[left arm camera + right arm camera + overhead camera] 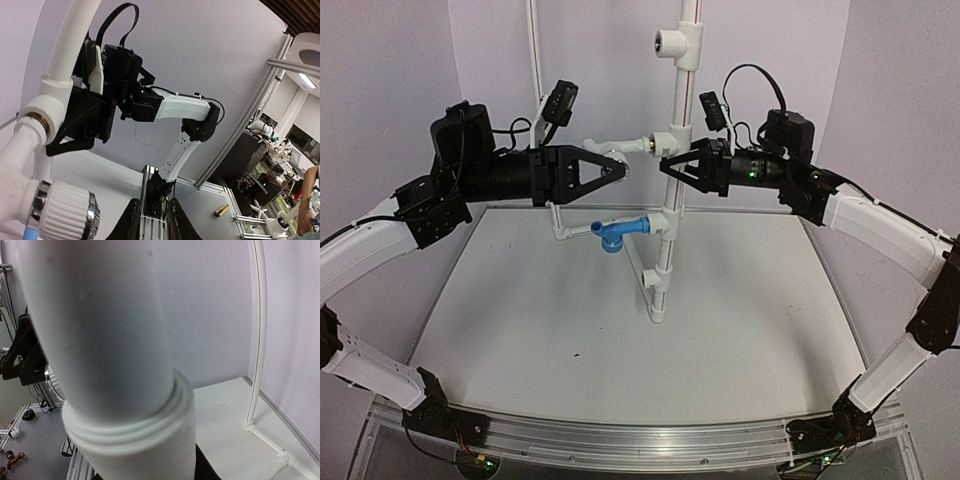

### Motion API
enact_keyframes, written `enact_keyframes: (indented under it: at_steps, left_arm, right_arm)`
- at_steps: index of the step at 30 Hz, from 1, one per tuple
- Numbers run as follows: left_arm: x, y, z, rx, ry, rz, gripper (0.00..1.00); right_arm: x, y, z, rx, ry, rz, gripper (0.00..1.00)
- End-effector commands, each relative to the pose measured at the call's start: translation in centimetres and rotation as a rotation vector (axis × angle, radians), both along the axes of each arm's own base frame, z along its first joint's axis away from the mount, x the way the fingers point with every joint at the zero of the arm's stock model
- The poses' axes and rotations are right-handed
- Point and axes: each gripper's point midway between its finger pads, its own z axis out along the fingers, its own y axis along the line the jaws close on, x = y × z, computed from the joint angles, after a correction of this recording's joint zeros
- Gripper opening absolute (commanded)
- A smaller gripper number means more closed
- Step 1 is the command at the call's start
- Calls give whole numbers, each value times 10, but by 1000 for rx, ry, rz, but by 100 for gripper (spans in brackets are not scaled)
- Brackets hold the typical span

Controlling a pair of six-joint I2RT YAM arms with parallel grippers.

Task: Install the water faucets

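Observation:
A white water faucet (610, 145) sticks out leftward from a T fitting (667, 138) on the upright white pipe (670, 210). A blue water faucet (617, 235) sits lower on the same pipe, with its knob pointing down. My left gripper (623, 171) hangs just under the white faucet's free end. In the left wrist view its jaws (151, 202) stand slightly apart with nothing between them, and the faucet's ribbed knob (62, 212) lies off to the left. My right gripper (667, 165) is shut on the upright pipe (115, 340) just below the fitting.
Another T fitting (678, 42) tops the upright pipe. A thin white pipe (533, 60) rises at the back left and joins a low horizontal run (570, 232). The pipe's foot stands on the grey table (520, 330). Walls close in behind and on both sides.

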Motion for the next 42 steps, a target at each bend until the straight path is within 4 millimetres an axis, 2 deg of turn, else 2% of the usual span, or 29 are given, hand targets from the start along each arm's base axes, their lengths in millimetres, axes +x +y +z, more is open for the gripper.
enact_keyframes:
  at_steps: [1, 11, 18, 23, 27, 33, 34, 38, 42]
  left_arm:
    - [9, -1, 36, -93, -40, 44, 18]
    - [39, 4, 8, -77, 36, 220, 19]
    - [45, -1, -25, -9, 46, 239, 18]
    - [55, 1, -29, -22, 21, 296, 18]
    - [63, -5, -42, -11, 49, 309, 17]
    - [68, 9, -45, 8, 76, 385, 20]
    - [66, 11, -45, 23, 80, 383, 21]
    - [31, 14, -28, 16, 46, 230, 40]
    - [9, 26, -15, 28, 79, 167, 58]
  right_arm:
    - [-6, -2, -13, -21, 216, 1, 0]
    - [-10, -4, -8, -14, 219, 10, 0]
    - [-13, -5, -4, -9, 220, 20, 0]
    - [-16, -6, -1, -5, 218, 25, 0]
    - [-18, -7, 0, -3, 217, 30, 0]
    - [-21, -9, 3, 0, 203, 29, 0]
    - [-21, -10, 3, 0, 200, 27, 0]
    - [-21, -11, 3, -2, 198, 17, 0]
    - [-21, -11, 3, -2, 198, 14, 0]
